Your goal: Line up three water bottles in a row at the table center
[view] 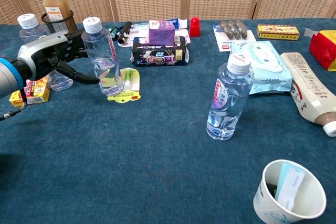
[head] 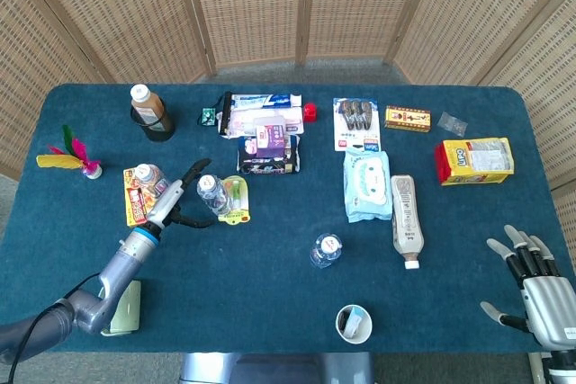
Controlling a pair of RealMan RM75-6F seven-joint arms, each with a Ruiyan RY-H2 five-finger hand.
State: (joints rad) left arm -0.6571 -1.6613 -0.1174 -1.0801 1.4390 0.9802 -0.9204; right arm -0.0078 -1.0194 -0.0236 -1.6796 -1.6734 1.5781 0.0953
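Beside the upright water bottle [view: 103,59], left hand [view: 50,56] fingers [view: 79,75] spread apart, gripping nothing.

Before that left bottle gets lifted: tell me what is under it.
The water bottle stands on the near edge of a yellow blister card holding a lip balm. Whatever the card shows beneath the bottle's base is covered.

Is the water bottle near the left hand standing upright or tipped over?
Upright: the water bottle stands on its base, white cap on top, beside the left hand.
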